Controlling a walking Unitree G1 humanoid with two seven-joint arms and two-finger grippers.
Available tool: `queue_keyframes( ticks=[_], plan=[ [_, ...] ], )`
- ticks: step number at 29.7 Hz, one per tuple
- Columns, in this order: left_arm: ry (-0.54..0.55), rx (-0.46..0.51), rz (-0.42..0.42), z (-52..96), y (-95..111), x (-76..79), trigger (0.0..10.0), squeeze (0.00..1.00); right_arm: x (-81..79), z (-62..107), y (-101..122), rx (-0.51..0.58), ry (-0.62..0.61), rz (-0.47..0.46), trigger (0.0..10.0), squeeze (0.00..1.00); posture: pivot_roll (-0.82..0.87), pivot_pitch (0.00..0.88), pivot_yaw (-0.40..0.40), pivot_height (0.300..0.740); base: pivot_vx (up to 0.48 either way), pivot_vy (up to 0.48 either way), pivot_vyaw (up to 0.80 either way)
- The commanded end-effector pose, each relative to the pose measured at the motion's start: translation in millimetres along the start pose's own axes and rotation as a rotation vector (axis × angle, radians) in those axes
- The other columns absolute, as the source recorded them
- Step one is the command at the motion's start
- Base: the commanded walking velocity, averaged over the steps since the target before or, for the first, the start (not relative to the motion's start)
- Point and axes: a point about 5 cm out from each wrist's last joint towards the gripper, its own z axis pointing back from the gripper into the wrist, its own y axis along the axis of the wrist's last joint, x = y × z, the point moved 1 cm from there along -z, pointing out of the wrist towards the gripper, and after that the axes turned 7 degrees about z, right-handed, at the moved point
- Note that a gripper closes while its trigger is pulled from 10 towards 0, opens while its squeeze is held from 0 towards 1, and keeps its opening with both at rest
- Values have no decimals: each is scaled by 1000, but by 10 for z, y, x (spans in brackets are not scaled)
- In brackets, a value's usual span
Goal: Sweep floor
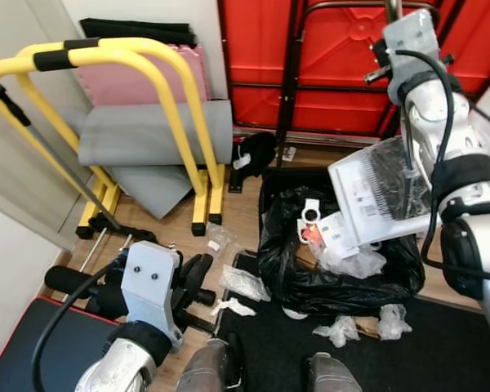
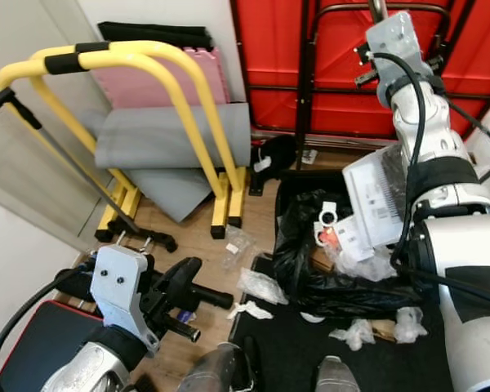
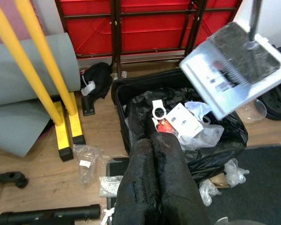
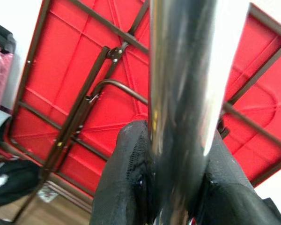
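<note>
Right gripper point(image 4: 171, 187) pinches slick chrome dustpan pole point(image 4: 182, 93), tilting light translucent plastic dustpan point(image 1: 380, 196) over black-bagged bin point(image 1: 343, 269); grip firmly. Left gripper point(image 3: 154, 154) pressed together, empty.

The metal handle point(image 4: 182, 103) gripped in the right wrist view is blurred and cut off by the frame's upper edge. The bin point(image 1: 271, 181) is largely concealed by its black bag point(image 1: 327, 269) and the tilted dustpan point(image 1: 380, 192). The printing on the dustpan's label cannot be read.
</note>
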Motion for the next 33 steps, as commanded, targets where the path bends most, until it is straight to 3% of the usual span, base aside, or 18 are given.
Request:
queue_keyframes(
  ticks=[1,2,4,5,7,9,17,21,24,27,30,33],
  plan=[
    [13,-21,-4,35,-12,-5,10000,0,69,-57,249,98,-9,83,10000,0,31,280,13,740,0,0,0],
    [14,-22,-4,38,-7,-3,10000,0,7,-64,307,131,25,146,10000,0,30,281,13,740,0,0,0],
    [14,-22,-4,38,-7,-3,10000,0,7,-64,307,131,25,146,10000,0,30,281,13,740,0,0,0],
    [15,-23,-4,37,-4,-3,10000,0,-79,-64,363,166,65,223,10000,0,30,283,15,740,0,0,0],
    [15,-23,-4,37,-4,-3,10000,0,-79,-64,363,166,65,223,10000,0,30,283,15,740,0,0,0],
    [15,-26,-6,33,0,-6,10000,0,-177,-60,434,213,98,297,10000,0,30,286,19,740,0,0,0],
    [15,-27,-5,29,5,-9,10000,0,-61,-78,451,204,25,258,10000,0,29,288,18,740,0,0,0],
    [16,-27,-2,18,8,-15,10000,0,-93,-69,451,220,58,268,10000,0,24,288,17,740,0,0,0],
    [17,-27,1,7,10,-19,10000,0,-190,-43,482,272,126,301,10000,0,22,285,16,740,0,0,0],
    [17,-27,1,7,10,-19,10000,0,-190,-43,482,272,126,301,10000,0,22,285,16,740,0,0,0],
    [19,-28,0,-7,12,-30,10000,0,-355,19,523,368,231,438,10000,0,21,284,15,740,0,0,0],
    [21,-29,-2,-11,12,-35,10000,0,-441,56,534,408,281,453,10000,0,21,283,15,740,0,0,0]
  ],
)
